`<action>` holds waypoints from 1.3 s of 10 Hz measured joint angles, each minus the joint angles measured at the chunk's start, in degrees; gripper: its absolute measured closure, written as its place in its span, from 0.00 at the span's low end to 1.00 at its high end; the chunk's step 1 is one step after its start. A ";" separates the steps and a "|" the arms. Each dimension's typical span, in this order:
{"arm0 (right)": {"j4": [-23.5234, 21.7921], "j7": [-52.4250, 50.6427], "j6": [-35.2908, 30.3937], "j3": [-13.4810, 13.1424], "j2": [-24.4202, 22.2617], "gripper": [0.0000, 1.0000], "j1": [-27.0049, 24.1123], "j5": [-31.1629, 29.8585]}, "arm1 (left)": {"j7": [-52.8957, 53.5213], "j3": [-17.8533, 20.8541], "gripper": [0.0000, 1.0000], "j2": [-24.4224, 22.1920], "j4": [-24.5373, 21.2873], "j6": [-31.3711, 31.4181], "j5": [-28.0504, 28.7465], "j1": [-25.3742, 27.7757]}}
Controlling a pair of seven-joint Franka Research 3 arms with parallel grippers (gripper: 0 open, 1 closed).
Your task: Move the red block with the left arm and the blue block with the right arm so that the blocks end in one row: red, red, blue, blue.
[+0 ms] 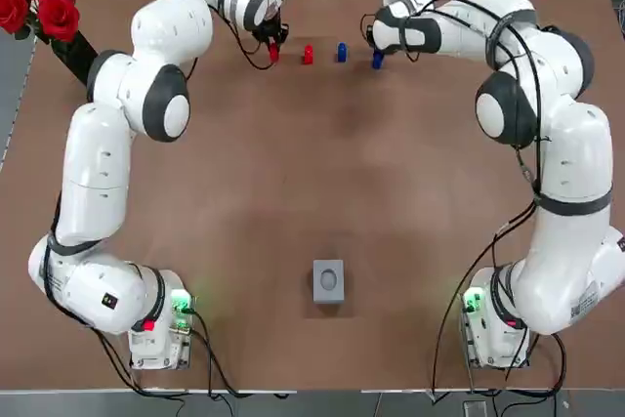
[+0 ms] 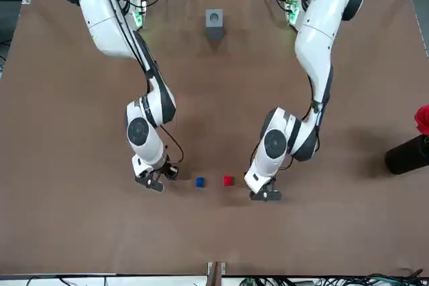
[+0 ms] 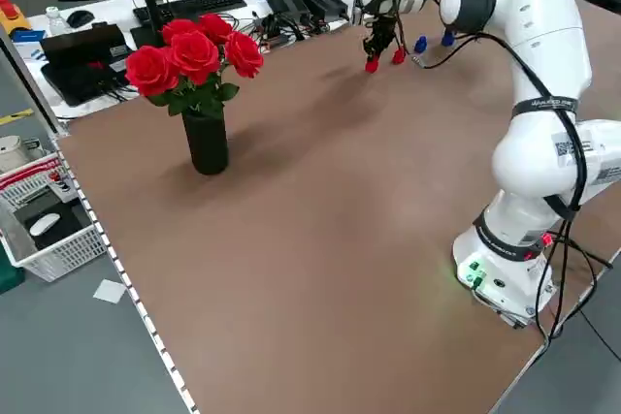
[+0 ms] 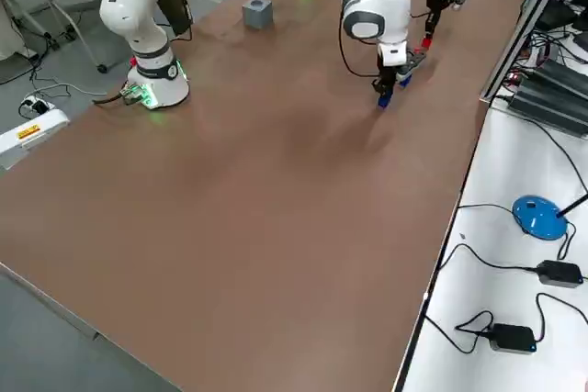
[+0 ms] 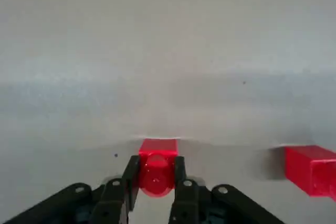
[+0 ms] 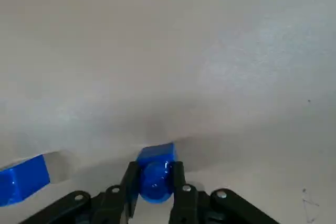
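Four blocks stand in one line near the far edge of the bench (image 1: 322, 192). The red block (image 5: 157, 150) is gripped between the closed fingers of the left gripper (image 5: 156, 177) at the row's left end, near the free red block (image 1: 308, 54). The blue block (image 6: 155, 156) is gripped likewise by the right gripper (image 6: 155, 179) at the right end, near the free blue block (image 1: 341, 51) but slightly nearer the robot. Judged: the order is correct and release remains.

Brown counter (image 1: 322, 173). Bunch of red roses (image 3: 194, 55) in black cylindrical vase (image 3: 206, 143) at far left corner. Small grey square block with round dimple (image 1: 329, 280) near robot-side edge, centred.
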 joint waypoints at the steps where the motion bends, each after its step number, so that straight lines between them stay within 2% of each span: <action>1: 0.91 0.05 -0.37 0.01 0.47 0.70 0.11 -0.02 | 0.00 -0.05 0.70 -0.11 0.00 -0.77 0.00 0.00; 2: 1.65 0.38 -0.95 0.03 0.84 0.70 0.32 -0.03 | 0.00 -0.07 0.68 -0.13 0.00 -0.95 0.00 -0.01; 3: 2.32 0.83 -1.56 0.11 1.14 0.70 0.63 -0.03 | 0.00 -0.08 0.57 -0.12 -0.02 -1.15 0.00 -0.01; 5: 3.08 1.39 -2.09 0.13 1.55 0.70 0.99 -0.20 | 0.00 -0.08 0.28 -0.81 0.27 -1.15 -0.03 0.07; 7: 3.32 1.52 -2.32 0.17 1.66 0.70 1.01 -0.52 | 0.01 -0.18 0.01 -5.01 1.06 -5.40 -0.84 0.56; 9: 3.45 1.58 -2.37 0.21 1.77 0.67 1.02 -0.57 | 3.72 -1.24 0.00 -12.35 1.16 -12.69 -3.33 3.86; 10: 3.56 1.59 -2.36 0.24 1.97 0.65 1.04 -0.58 | 7.29 -3.22 0.00 -16.20 0.48 -16.18 -5.55 8.02; 12: 3.81 1.62 -2.32 0.27 2.31 0.59 1.06 -0.58 | 14.29 -12.13 0.00 -23.37 -2.44 -23.37 -7.49 21.49; 13: 3.90 1.64 -2.32 0.28 2.40 0.56 1.08 -0.58 | 16.23 -14.04 0.00 -26.26 -3.35 -26.98 -7.73 25.23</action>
